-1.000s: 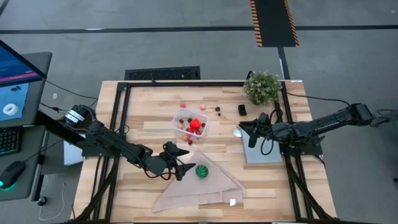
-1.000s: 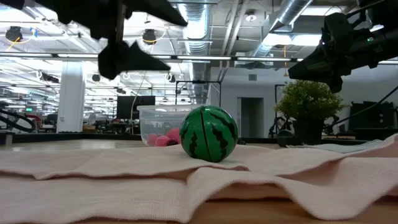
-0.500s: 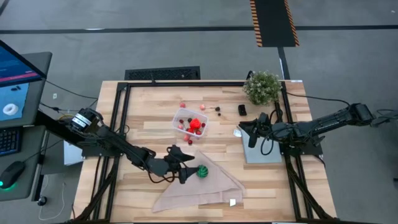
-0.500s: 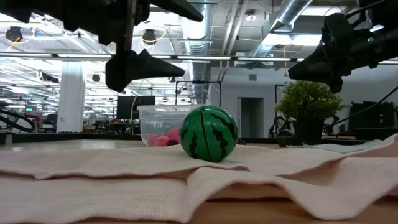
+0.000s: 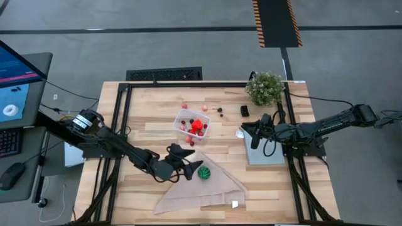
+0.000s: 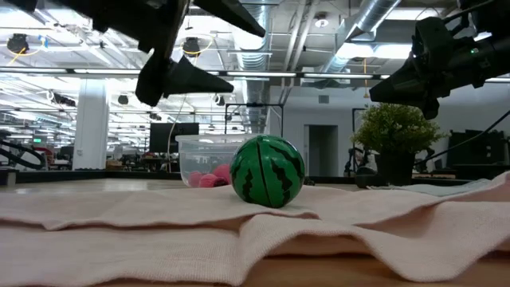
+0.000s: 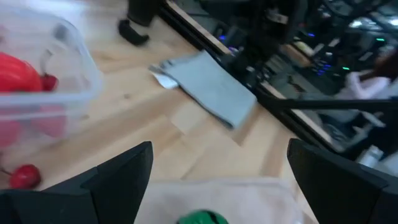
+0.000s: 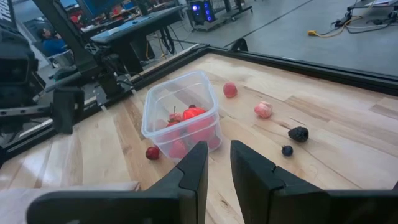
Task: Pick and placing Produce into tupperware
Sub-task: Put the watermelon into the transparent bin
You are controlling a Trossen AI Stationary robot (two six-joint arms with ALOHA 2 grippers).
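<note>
Pale wood planks hold a rumpled beige cloth [image 5: 200,188], glossy striped ball [image 5: 203,172], open left claw [image 5: 188,161] beside.

A wooden table [image 5: 151,135] carries a black frame [image 5: 122,113] along its edges. A beige cloth [image 5: 217,187] lies folded at the near centre. A potted plant [image 5: 265,87] stands at the far right corner. A grey panel [image 5: 260,152] lies flat at the right. A small black object [image 5: 244,111] sits near the plant. A monitor [image 5: 16,81] stands left of the table.
</note>
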